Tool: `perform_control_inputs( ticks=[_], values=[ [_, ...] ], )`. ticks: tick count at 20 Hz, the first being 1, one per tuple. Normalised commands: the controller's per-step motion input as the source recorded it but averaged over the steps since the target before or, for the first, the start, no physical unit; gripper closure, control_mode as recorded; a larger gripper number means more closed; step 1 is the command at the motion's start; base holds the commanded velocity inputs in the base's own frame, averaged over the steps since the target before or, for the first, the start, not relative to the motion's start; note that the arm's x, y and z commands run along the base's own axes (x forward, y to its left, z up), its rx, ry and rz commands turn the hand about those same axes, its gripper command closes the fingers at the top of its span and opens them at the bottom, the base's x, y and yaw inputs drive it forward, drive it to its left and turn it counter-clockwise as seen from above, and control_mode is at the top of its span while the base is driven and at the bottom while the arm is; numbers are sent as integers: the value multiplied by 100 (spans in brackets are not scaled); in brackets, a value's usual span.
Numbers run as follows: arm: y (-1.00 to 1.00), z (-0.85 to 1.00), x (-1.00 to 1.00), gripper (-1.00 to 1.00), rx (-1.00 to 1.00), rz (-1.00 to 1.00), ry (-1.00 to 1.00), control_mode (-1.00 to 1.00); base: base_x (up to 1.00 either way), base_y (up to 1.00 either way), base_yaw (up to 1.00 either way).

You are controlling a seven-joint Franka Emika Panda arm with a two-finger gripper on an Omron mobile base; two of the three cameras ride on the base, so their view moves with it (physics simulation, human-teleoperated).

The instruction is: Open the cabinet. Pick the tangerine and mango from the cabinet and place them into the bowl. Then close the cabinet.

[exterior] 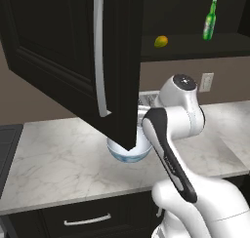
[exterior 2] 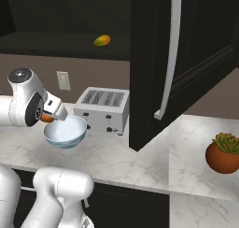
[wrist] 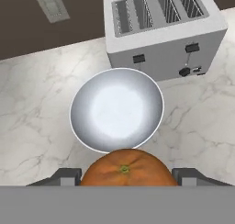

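My gripper (wrist: pixel 125 175) is shut on the tangerine (wrist: pixel 124 168), a round orange fruit held between the two dark fingers (wrist: pixel 69 176). It hangs just above the near rim of the pale blue-white bowl (wrist: pixel 117 109), which has nothing inside. In the right base view the tangerine (exterior 2: pixel 46 118) peeks out beside the hand, over the bowl (exterior 2: pixel 65 131). The black cabinet (exterior: pixel 73 51) stands open, and its door hides part of the bowl (exterior: pixel 129 154). The mango (exterior: pixel 161 41) lies on the cabinet shelf, and the right base view also catches the mango (exterior 2: pixel 102 40).
A silver toaster (wrist: pixel 160 30) stands right behind the bowl. A green bottle (exterior: pixel 210 21) is upright on the shelf, right of the mango. The open right door (exterior 2: pixel 186 49) juts over the counter. A potted plant (exterior 2: pixel 224 152) sits at the far right.
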Motion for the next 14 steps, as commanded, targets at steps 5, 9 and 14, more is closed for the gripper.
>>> perform_control_inputs(
  ticks=[5,9,14],
  values=[
    [11,-50,15,100,-3,0,6,-100,0,0,0],
    [16,-44,50,100,0,0,1,-100,0,0,0],
    [14,-39,76,100,0,0,1,-100,0,0,0]
  ],
)
